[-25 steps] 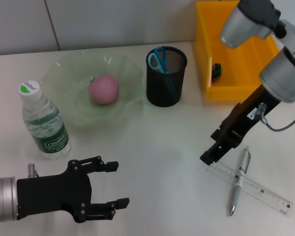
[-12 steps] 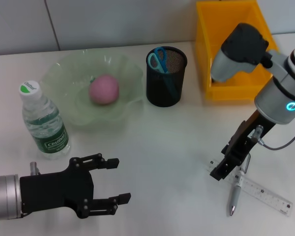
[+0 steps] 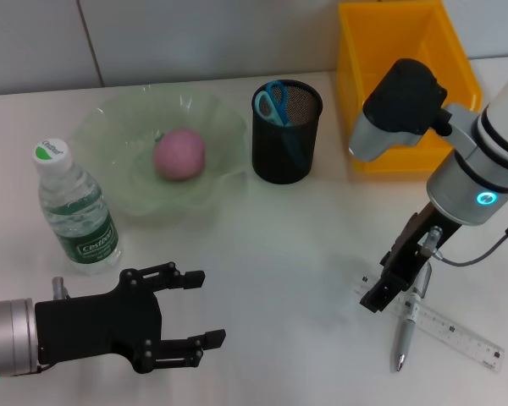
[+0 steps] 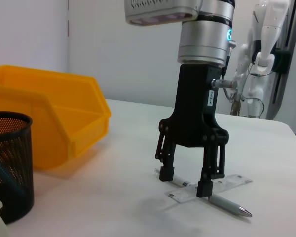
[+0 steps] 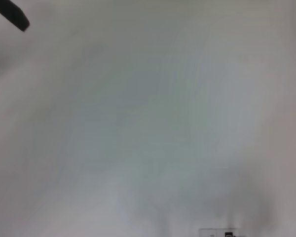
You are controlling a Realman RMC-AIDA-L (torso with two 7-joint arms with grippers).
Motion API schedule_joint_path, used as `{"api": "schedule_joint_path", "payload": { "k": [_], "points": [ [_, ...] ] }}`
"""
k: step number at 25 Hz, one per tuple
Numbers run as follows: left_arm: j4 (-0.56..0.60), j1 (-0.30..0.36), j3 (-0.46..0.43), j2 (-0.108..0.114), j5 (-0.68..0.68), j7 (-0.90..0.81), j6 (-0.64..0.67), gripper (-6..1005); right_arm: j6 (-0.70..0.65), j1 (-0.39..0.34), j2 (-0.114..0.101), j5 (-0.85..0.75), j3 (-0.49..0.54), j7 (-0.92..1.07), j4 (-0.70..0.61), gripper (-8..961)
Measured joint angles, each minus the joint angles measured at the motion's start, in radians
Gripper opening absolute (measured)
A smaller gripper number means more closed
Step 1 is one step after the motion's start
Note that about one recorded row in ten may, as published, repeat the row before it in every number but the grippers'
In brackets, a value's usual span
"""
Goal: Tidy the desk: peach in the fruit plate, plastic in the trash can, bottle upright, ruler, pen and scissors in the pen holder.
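Since a second ago the right gripper [image 3: 389, 290] has lowered further toward the crossed silver ballpoint pen [image 3: 409, 324] and clear plastic ruler [image 3: 457, 328].

In the head view it stands over the ruler's far left end. The pink peach [image 3: 179, 154] lies in the pale green wavy glass plate [image 3: 102, 127], blue-handled scissors [image 3: 273, 101] sit in the black mesh pen holder [image 3: 284, 148], and the clear water bottle with a green label [image 3: 76, 211] stands upright beside the plate. The left gripper [image 3: 196, 309] hovers low over the white table [image 3: 279, 237], fingers spread, holding nothing.

The left wrist view shows the right gripper's two fingers [image 4: 166, 173] parted, tips above the table beside the pen [image 4: 227, 206], nothing clamped; the bin [image 4: 49, 118] and holder [image 4: 10, 163] stand close together.

The right wrist view shows mostly bare tabletop, with a sliver of ruler [image 5: 222, 233] at the edge.
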Motion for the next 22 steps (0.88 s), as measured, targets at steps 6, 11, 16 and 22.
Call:
{"api": "schedule_joint_path", "payload": {
  "k": [6, 11, 16, 22],
  "points": [
    [-0.007, 0.0, -0.003, 0.0, -0.001, 0.0, 0.0, 810, 0.02, 0.002, 0.0, -0.006, -0.04, 0.021, 0.001, 722],
    [-0.011, 0.0, -0.005, 0.0, -0.001, 0.005, 0.004, 810, 0.033, 0.002, 0.001, -0.008, -0.064, 0.026, 0.0, 713],
    [-0.011, 0.0, -0.007, 0.0, -0.001, 0.002, 0.01, 811, 0.045, 0.001, 0.003, -0.009, -0.096, 0.04, 0.0, 703],
    [-0.01, 0.0, -0.007, -0.001, -0.001, 0.002, 0.011, 811, 0.056, 0.0, 0.003, -0.009, -0.126, 0.044, 0.0, 692]
  ]
}}
